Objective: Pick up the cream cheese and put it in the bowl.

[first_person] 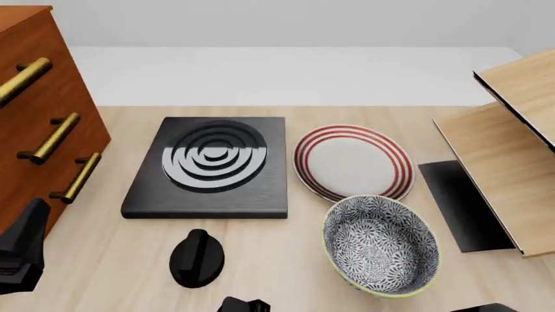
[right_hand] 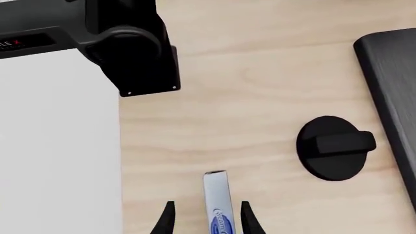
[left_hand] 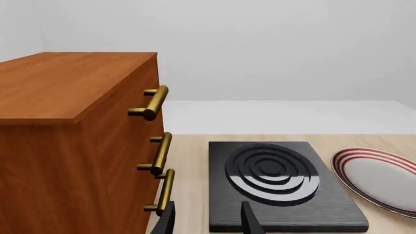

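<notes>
A: Straddling the cheese (right_hand: pixel 217 207), the right claw (right_hand: pixel 206 217) is seen spread, nothing pinched; the box stands on edge on the desk (right_hand: pixel 247 97).

B: If tipped, it is missed. The bowl (first_person: pixel 381 245) is well apart.

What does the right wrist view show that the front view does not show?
Only the right wrist view shows the cream cheese, standing on edge between the open fingers of the right pincer. Only the front view shows the bowl, the red-ringed plate and the drawer cabinet. Both show the black knob and the stove plate.
</notes>
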{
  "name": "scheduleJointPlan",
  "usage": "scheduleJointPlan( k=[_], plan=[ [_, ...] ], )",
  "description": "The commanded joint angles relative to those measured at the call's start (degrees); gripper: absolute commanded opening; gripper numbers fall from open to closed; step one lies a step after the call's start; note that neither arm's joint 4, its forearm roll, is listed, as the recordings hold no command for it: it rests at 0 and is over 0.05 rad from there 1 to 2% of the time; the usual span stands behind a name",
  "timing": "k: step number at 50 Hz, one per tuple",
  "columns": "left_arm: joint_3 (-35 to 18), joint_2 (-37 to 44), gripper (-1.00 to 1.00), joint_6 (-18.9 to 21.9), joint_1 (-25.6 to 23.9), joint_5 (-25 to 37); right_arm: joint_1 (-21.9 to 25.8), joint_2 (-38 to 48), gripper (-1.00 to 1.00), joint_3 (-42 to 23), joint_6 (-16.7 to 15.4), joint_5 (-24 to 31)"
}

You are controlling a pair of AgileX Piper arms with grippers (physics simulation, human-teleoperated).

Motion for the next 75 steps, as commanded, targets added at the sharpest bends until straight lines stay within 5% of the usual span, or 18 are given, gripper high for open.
scheduleJointPlan(
  k=[1, 39, 40, 52, 75],
  plan=[
    [0.0, 0.0, 1.0, 0.0, 0.0, 0.0, -0.3, 2.5, 1.0, 0.5, 0.5, -2.0],
    [0.0, 0.0, 1.0, 0.0, 0.0, 0.0, -1.6, 6.5, 1.0, 1.1, 0.4, -4.6],
    [0.0, 0.0, 1.0, 0.0, 0.0, 0.0, -2.0, 6.4, -1.0, 1.1, -0.3, -4.5],
    [0.0, 0.0, 1.0, 0.0, 0.0, 0.0, -3.9, 1.1, -1.0, 0.7, -3.8, -0.6],
    [0.0, 0.0, 1.0, 0.0, 0.0, 0.0, -10.4, -24.8, -1.0, 3.5, -8.8, 10.7]
  ],
)
